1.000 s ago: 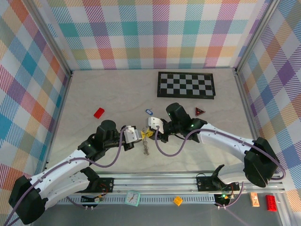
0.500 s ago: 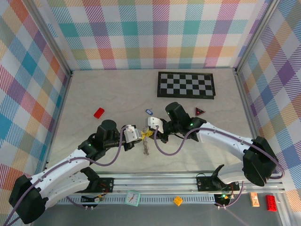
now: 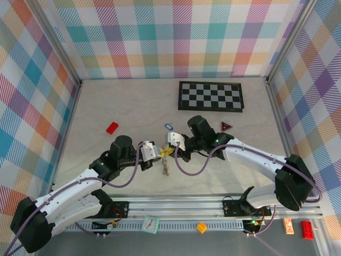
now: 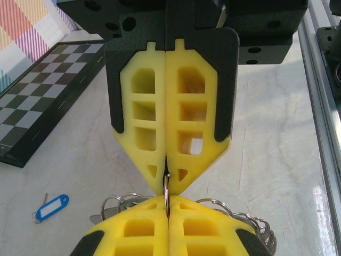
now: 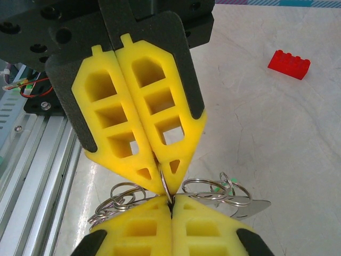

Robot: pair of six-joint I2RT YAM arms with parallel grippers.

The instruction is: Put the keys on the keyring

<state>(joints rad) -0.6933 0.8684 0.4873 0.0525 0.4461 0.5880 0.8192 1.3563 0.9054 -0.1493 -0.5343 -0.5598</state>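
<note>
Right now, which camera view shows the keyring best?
The right wrist view: the keyring is close and sharp, with single linked rings easy to tell apart. The left wrist view shows the keyring mostly hidden behind yellow fingers. The top external view shows the keyring as a thin, very small chain.

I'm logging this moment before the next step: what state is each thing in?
Left claw: shut on one ring of the keyring.
Right claw: shut on that same ring, tip to tip with the left claw.
Keyring: pinched between both claws.
Blue key: loose on the table, not on the keyring.
Red block: lying on the table, apart from both claws.
Chequered board: lying flat.
</note>
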